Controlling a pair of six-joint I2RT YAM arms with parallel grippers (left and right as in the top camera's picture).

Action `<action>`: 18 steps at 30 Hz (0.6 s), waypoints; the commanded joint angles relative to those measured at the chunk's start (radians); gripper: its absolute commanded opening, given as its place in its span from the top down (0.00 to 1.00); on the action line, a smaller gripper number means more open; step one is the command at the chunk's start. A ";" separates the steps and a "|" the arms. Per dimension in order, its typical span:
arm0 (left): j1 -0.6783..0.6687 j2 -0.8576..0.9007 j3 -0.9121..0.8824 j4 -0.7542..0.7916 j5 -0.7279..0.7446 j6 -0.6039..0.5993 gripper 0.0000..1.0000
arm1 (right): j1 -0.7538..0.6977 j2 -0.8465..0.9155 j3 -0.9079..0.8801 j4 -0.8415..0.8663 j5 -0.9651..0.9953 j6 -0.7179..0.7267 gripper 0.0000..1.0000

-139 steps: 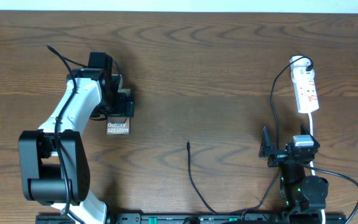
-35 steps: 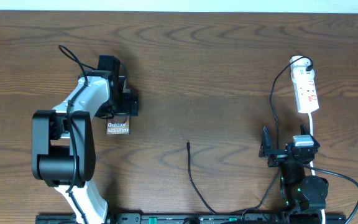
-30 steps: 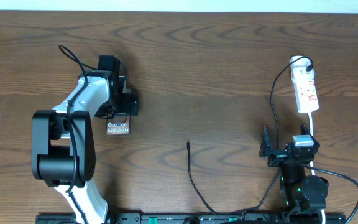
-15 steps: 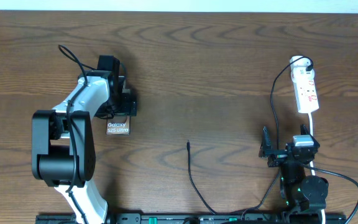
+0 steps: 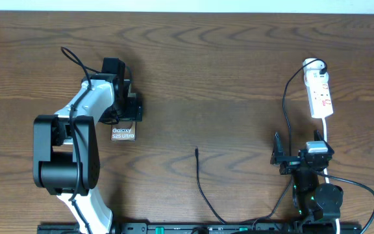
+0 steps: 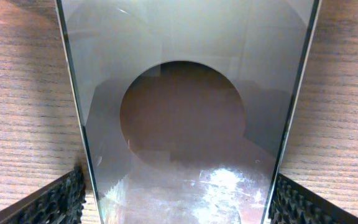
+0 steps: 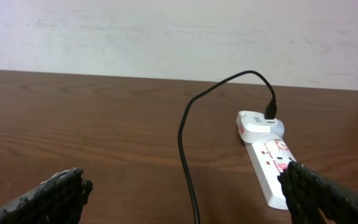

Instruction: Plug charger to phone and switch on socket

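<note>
Dark wood-grain bench (image 5: pixel 239 65), pale wall (image 7: pixel 166 31) behind. Phone (image 5: pixel 123 134) lay flat at left, its "Galaxy S25 Ultra" text showing just past the left claw (image 5: pixel 130 109). Left claw straddled the phone, 1 finger (image 6: pixel 61 199) at each long edge; could not tell whether the pads pressed it. Charger (image 5: pixel 200 179) lay loose near bench centre, tip well apart from the phone. Socket (image 5: pixel 319 94) sat at far right, a white adapter (image 7: pixel 271 112) in its far end. Right claw (image 7: pixel 191 193) stood wide open, empty, short of the socket.
</note>
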 commanded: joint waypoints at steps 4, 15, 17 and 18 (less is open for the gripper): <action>-0.002 0.040 -0.011 -0.010 0.024 -0.016 0.06 | 0.012 -0.006 -0.002 -0.004 0.008 -0.012 0.01; -0.002 0.044 -0.024 -0.010 0.016 -0.016 0.03 | 0.012 -0.006 -0.002 -0.004 0.008 -0.012 0.01; -0.002 0.044 -0.024 -0.010 0.016 -0.016 0.03 | 0.012 -0.006 -0.002 -0.004 0.008 -0.012 0.01; -0.002 0.044 -0.024 -0.010 0.016 -0.016 0.03 | 0.012 -0.006 -0.002 -0.004 0.008 -0.012 0.01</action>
